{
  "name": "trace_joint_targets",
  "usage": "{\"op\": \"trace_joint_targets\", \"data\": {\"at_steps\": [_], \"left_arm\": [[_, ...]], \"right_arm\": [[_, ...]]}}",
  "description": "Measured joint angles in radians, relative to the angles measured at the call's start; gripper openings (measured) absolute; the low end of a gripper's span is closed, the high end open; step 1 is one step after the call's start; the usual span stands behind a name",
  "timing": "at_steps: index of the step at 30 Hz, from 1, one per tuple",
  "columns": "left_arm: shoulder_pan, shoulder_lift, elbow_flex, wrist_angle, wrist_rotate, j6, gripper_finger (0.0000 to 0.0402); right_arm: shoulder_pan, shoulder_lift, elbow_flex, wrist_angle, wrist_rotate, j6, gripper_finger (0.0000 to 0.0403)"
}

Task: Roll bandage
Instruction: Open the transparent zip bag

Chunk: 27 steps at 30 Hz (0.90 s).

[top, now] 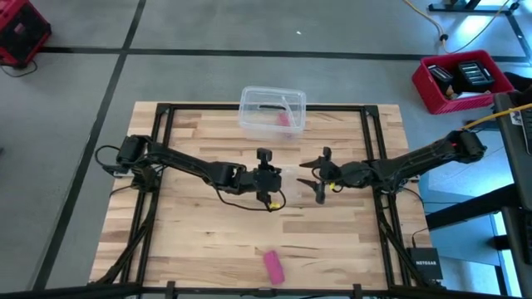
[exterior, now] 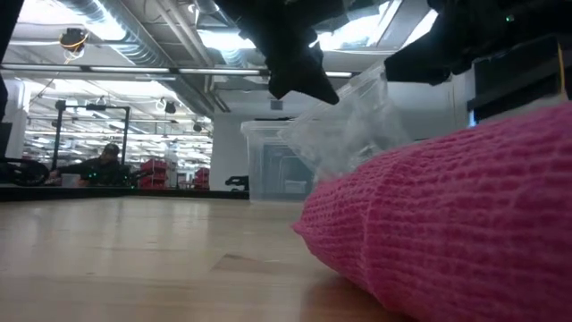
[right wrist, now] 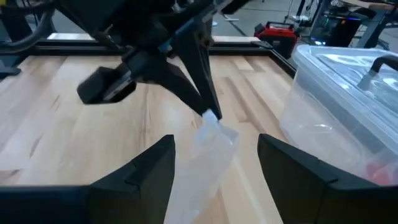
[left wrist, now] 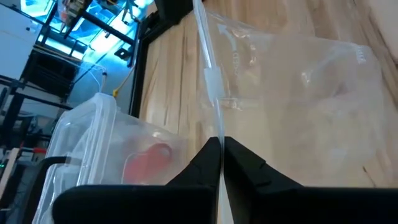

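The pink bandage (top: 273, 266) lies as a short roll on the wood near the table's front edge, untouched; it fills the right of the low view (exterior: 465, 224). At the table's middle my left gripper (top: 264, 159) is shut on a clear plastic wrapper (right wrist: 210, 152). My right gripper (top: 314, 176) faces it from the right, open. Its fingers stand on either side of the wrapper's lower part (right wrist: 199, 186) without visibly touching it. My left gripper pinches the wrapper's upper edge (left wrist: 216, 124) between its two fingertips (right wrist: 206, 107). The fingers slant downward toward the table's right side. The thin wrapper hangs slack below the tips, held above the wood; its lower end runs out of the right wrist view.
A clear plastic box (top: 273, 110) with something pink-red inside stands at the table's far edge, just beyond both grippers. Bare wood lies between the grippers and the bandage. A black frame (top: 166, 108) borders the table.
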Motion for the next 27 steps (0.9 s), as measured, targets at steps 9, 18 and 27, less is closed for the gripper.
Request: {"op": "trace_joint_targets", "data": {"at_steps": [9, 18, 27], "left_arm": [[-0.005, 0.000, 0.000, 0.075, 0.033, 0.028, 0.0007], [-0.006, -0.005, 0.000, 0.084, 0.076, -0.027, 0.0008], [0.027, -0.028, 0.000, 0.059, 0.321, -0.186, 0.0086]], "right_arm": [[0.001, 0.034, -0.001, 0.014, -0.012, 0.003, 0.0142], [0.002, 0.034, -0.001, -0.069, -0.011, -0.072, 0.0019], [0.002, 0.034, -0.001, -0.105, 0.009, -0.077, 0.0010]]}}
